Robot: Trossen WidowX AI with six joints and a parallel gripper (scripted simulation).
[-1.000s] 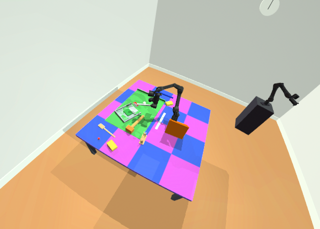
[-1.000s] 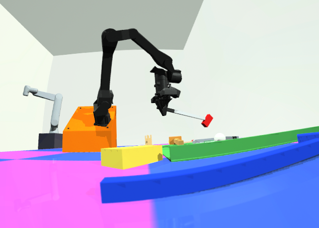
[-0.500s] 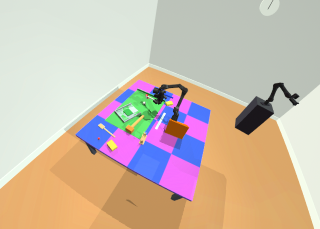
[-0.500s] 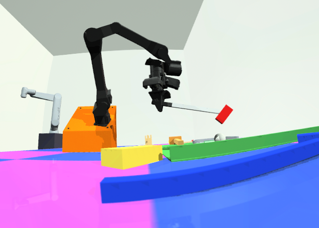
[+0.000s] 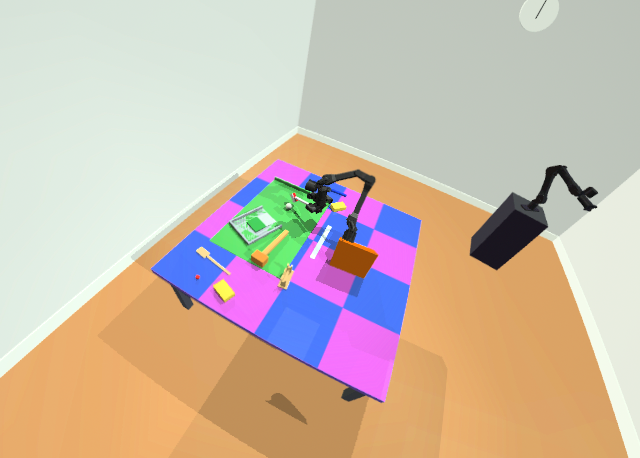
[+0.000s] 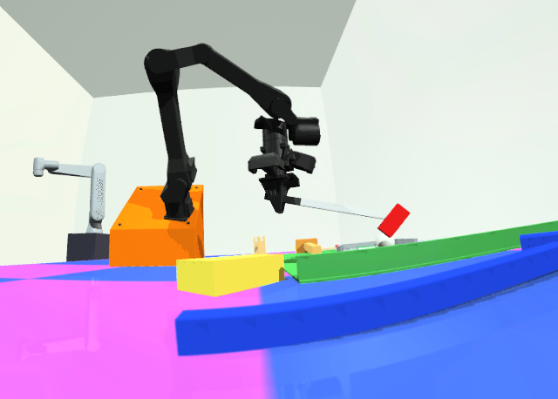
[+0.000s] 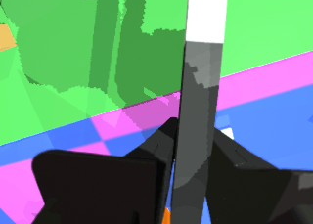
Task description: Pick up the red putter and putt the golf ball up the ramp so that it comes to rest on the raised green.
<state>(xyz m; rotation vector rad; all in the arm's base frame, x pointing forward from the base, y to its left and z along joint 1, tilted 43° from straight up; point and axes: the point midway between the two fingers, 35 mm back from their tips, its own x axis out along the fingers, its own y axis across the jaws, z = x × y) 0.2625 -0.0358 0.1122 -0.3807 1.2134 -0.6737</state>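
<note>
Black parallel-jaw gripper [image 6: 279,206] pinched the dark grey grip of the red-headed putter [image 6: 393,219], its jaws closed on the handle. Exterior view showed what the others did not: the putter was carried clear of the table, its thin pale shaft running from the gripper out to the right and slightly downward, long axis near horizontal, with the flat red head tilted and hanging just above the white golf ball [image 6: 384,240]. Whether head and ball touched could not be told. Wrist view gave only the handle [image 7: 196,136] close up, dark grey turning white farther out, running straight away from the camera between the two black fingers over the green putting mat [image 7: 73,48]. Top view alone showed the layout: the ball [image 5: 288,205] lay on the mat near the putter head [image 5: 294,195], with the grey-framed raised green [image 5: 255,223] farther along the mat, and the arm's orange base block [image 5: 353,257] on the blue and pink chequered table [image 5: 330,334].
</note>
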